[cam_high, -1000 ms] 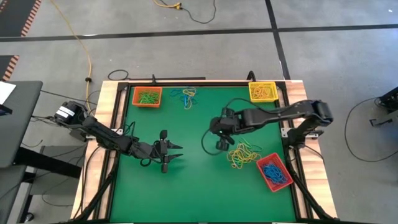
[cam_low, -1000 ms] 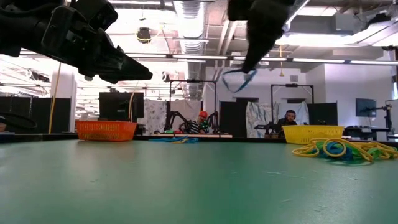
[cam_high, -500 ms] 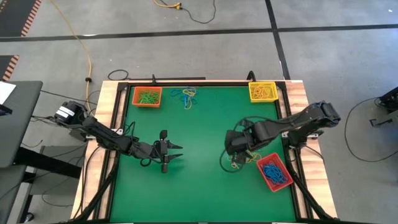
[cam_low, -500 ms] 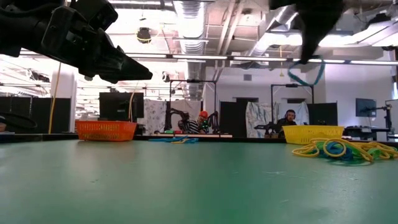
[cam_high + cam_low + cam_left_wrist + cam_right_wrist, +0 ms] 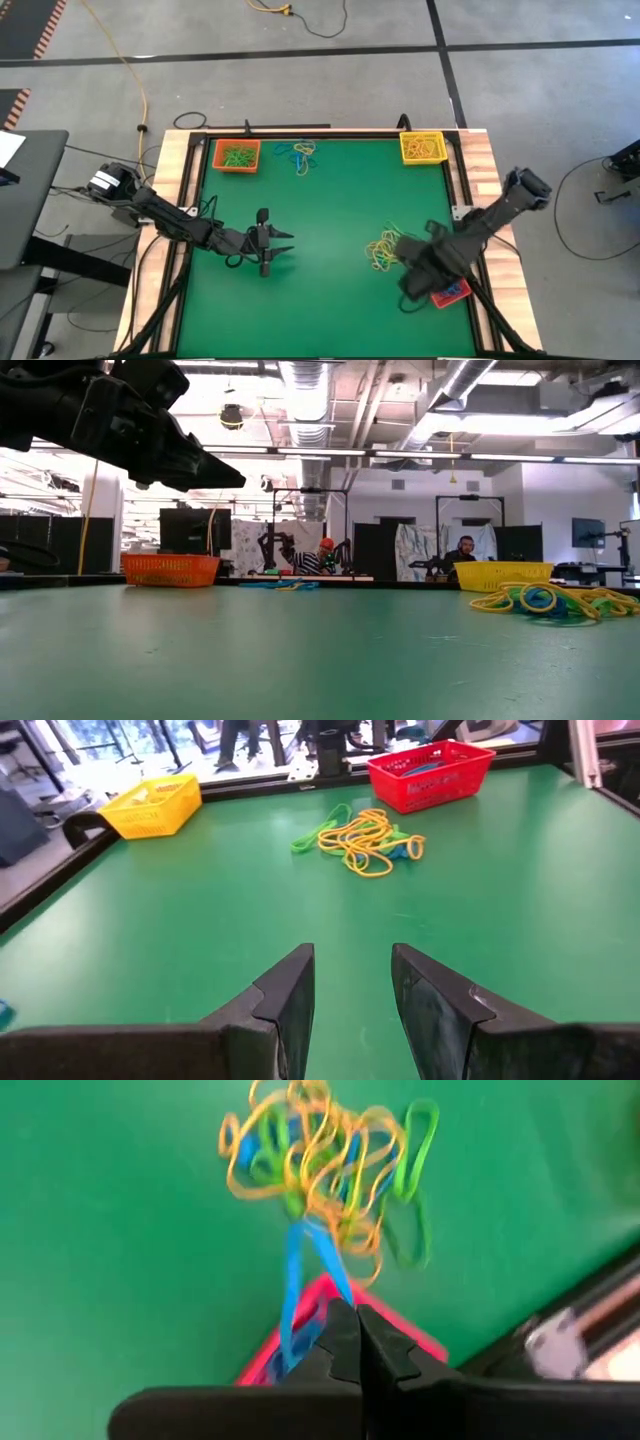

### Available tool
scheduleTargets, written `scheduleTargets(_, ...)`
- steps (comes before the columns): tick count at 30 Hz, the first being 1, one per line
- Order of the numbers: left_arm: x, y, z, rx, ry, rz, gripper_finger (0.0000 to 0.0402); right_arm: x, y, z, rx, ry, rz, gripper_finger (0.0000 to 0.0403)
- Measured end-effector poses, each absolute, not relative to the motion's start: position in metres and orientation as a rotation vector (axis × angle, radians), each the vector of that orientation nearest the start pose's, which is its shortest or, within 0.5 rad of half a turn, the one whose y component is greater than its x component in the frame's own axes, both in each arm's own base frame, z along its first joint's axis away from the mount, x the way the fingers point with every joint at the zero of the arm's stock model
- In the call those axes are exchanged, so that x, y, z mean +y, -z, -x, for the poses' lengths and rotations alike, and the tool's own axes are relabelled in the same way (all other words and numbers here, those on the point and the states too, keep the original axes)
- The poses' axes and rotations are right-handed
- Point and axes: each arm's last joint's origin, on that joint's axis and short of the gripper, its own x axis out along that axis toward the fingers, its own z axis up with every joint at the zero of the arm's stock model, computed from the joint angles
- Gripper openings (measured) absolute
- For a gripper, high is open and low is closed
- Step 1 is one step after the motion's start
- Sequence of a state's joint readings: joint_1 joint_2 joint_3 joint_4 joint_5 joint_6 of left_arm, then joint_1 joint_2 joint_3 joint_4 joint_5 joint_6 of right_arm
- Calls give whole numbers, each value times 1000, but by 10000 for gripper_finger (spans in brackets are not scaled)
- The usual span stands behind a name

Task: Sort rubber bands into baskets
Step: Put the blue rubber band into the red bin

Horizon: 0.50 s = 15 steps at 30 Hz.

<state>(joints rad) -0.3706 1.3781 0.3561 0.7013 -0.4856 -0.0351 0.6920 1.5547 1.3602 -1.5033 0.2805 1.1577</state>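
My right gripper (image 5: 417,284) is shut on a blue rubber band (image 5: 296,1276) above the red basket (image 5: 453,292), at the table's near right. A tangle of yellow, green and blue rubber bands (image 5: 384,250) lies on the green mat just left of that basket; it also shows in the right wrist view (image 5: 318,1152). The orange basket (image 5: 237,155) and the yellow basket (image 5: 422,147) stand at the far edge. My left gripper (image 5: 286,243) is open and empty, hovering left of centre. My right gripper pinches one end of the blue band's loop (image 5: 334,1302) between its two shut fingertips, coming from above and pointing down. The band hangs as a long narrow loop below the fingers, over the red basket's rim (image 5: 402,1334) and the mat beside it.
A small heap of blue and yellow bands (image 5: 301,155) lies at the far edge between the orange and yellow baskets. Raised rails frame the mat. The low view shows the tangle (image 5: 545,600) at the right and people in the room beyond.
My right gripper has carried the blue band from the table's middle toward the near right corner, past the tangle, to above the red basket, leaving the low view. The band still hangs from the shut fingers.
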Motion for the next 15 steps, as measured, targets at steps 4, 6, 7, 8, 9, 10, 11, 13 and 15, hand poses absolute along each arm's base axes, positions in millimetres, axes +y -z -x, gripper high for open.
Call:
scheduleTargets(4, -72, -157, -226, 281, -139, -129, 125, 177, -284, -179, 1373, 612, -196, 14)
scheduleTargets(6, -70, -157, -227, 276, -145, -141, 125, 185, -284, -170, 1351, 641, -228, 14)
scheduleTargets(7, -69, -158, -228, 273, -150, -143, 125, 189, -284, -165, 1342, 653, -241, 14)
scheduleTargets(8, -67, -158, -228, 268, -156, -146, 125, 192, -284, -160, 1334, 667, -248, 15)
scheduleTargets(9, -66, -159, -229, 264, -163, -149, 125, 195, -284, -155, 1326, 678, -258, 15)
scheduleTargets(10, -64, -159, -229, 262, -169, -152, 125, 198, -284, -151, 1318, 680, -270, 15)
scheduleTargets(11, -63, -159, -230, 259, -173, -155, 125, 201, -283, -148, 1312, 682, -278, 15)
scheduleTargets(13, -60, -161, -231, 245, -180, -153, 125, 204, -279, -140, 1320, 701, -281, 15)
scheduleTargets(15, -58, -162, -232, 238, -178, -155, 125, 204, -270, -133, 1360, 741, -285, 15)
